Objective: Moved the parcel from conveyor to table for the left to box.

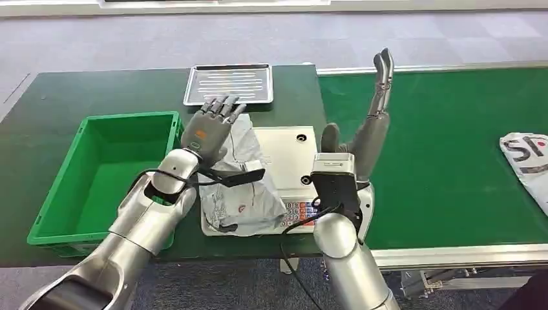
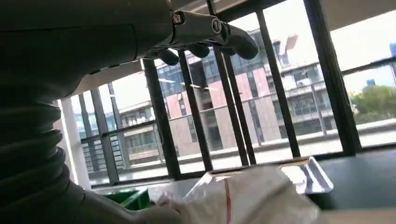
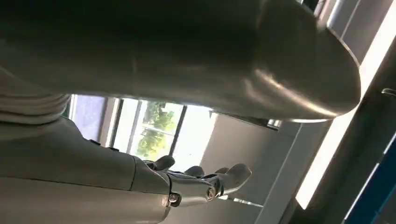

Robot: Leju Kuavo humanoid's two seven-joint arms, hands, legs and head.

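A crumpled grey parcel (image 1: 242, 177) lies on the white scale (image 1: 287, 152) in the middle of the dark green table; in the left wrist view the parcel (image 2: 243, 196) shows white with a red stripe. My left hand (image 1: 212, 126) hovers over the parcel's far left part, fingers apart, holding nothing. My right hand (image 1: 373, 119) is raised upright beside the scale's right edge, fingers straight and pointing up, empty. The green box (image 1: 103, 174) stands open and empty left of the scale. Another white parcel (image 1: 526, 161) lies on the green conveyor (image 1: 446, 148) at the far right.
A metal tray (image 1: 229, 84) rests at the back of the table behind the scale. A black cable loops over my left wrist and across the parcel. The conveyor's metal rail runs along the front right edge.
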